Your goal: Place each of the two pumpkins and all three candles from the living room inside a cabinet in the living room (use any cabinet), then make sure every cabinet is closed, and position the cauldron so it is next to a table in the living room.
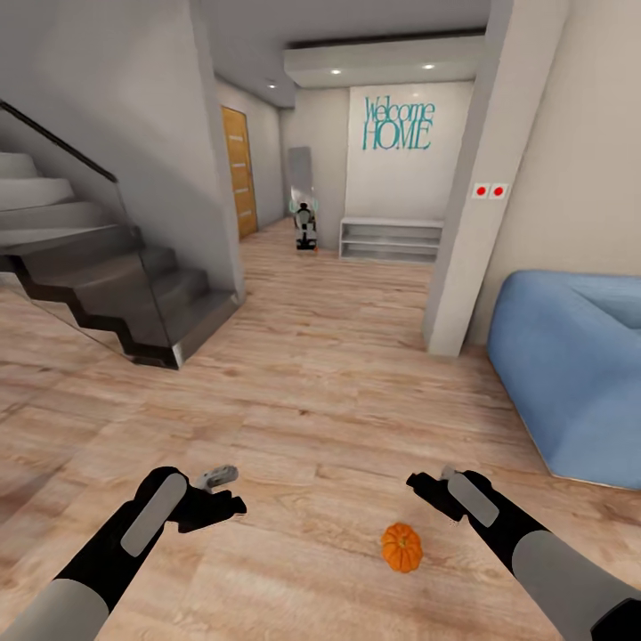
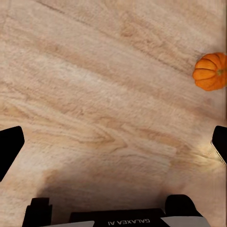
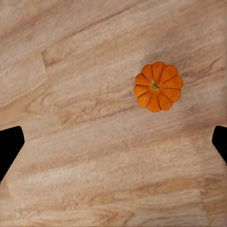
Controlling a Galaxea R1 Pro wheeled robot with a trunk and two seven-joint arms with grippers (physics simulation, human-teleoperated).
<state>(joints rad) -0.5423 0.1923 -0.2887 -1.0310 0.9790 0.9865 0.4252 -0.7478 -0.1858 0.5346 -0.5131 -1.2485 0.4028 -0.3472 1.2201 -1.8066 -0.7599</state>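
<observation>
One small ribbed orange pumpkin point(image 1: 402, 547) lies on the wooden floor just in front of me, between my arms and closer to the right one. My right gripper point(image 1: 430, 487) hovers above the floor a little beyond the pumpkin and to its right, open and empty. The right wrist view looks straight down on the pumpkin point(image 3: 158, 86), off to one side of the wide-spread fingertips point(image 3: 11, 147). My left gripper point(image 1: 223, 492) is open too, well to the left, and the pumpkin point(image 2: 212, 71) shows at the edge of its wrist view.
A blue beanbag point(image 1: 574, 374) sits on the right. A white pillar point(image 1: 485, 205) stands ahead on the right and a dark staircase point(image 1: 116, 294) on the left. Down the hall are a low white shelf point(image 1: 392, 239) and a mirror point(image 1: 301, 191).
</observation>
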